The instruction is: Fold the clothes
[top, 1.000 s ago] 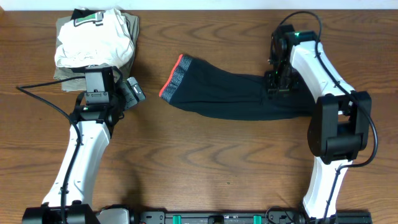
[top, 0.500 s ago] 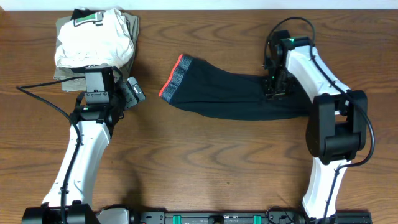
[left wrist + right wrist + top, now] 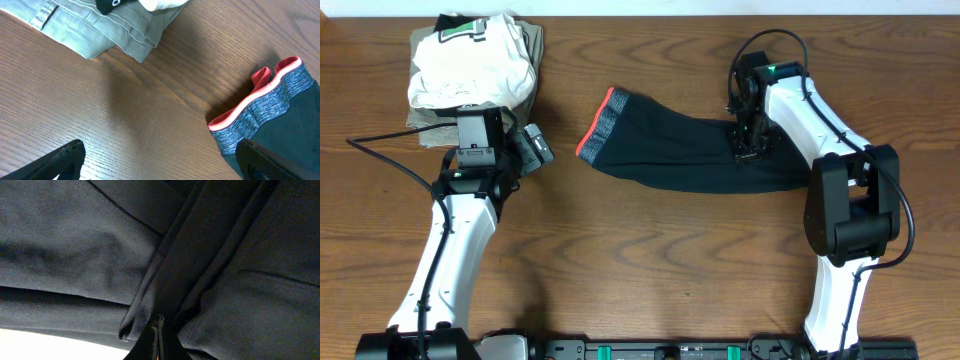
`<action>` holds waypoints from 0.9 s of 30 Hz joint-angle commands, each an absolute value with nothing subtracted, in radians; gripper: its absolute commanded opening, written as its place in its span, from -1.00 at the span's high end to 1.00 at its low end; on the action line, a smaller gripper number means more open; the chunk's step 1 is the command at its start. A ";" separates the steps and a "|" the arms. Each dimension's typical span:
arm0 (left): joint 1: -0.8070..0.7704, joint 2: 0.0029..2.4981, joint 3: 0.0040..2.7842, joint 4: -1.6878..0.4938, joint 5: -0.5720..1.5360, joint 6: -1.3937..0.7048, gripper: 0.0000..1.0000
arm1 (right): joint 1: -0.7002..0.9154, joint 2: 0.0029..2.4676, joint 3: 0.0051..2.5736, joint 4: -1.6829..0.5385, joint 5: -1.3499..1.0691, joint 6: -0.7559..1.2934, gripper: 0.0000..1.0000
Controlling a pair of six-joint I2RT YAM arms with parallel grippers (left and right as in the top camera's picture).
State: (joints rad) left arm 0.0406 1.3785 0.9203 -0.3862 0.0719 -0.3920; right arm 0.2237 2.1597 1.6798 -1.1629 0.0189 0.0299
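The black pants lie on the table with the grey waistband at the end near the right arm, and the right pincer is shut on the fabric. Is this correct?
Not quite. The waistband is at the opposite end, toward the left arm, as the overhead view shows. The right pincer is indeed shut on the fabric of the black pants.

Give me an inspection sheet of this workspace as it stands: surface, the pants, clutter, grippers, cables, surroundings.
Surface: wooden table, no stains seen.
Job's things: black pants laid out long, grey and red waistband at the left end.
Clutter: stack of folded garments at the far left corner.
Grippers: left gripper open, holding nothing, beside the stack; right gripper shut on a fold of the pants.
Cables: black cable looping along the left arm; cable loop over the right wrist.
Surroundings: pale strip beyond the far edge.
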 commanded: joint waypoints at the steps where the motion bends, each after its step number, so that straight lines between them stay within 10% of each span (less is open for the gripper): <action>1: 0.046 1.375 0.913 -0.388 0.070 -0.387 -0.96 | 0.231 2.164 1.678 -1.182 0.026 0.052 0.97; 12: 0.046 1.375 0.913 -0.388 0.070 -0.387 -0.96 | 0.206 2.060 1.708 -1.268 0.026 0.227 0.93; 14: 0.046 1.375 0.914 -0.388 0.070 -0.387 -0.96 | 0.183 2.008 1.708 -1.265 0.027 0.249 0.70; 17: 0.046 1.375 0.914 -0.388 0.070 -0.387 -0.96 | 0.131 1.926 1.708 -1.264 0.026 0.250 -0.58; 27: 0.046 1.375 0.914 -0.388 0.070 -0.387 -0.96 | -0.146 1.871 1.688 -1.261 -0.010 0.198 -0.99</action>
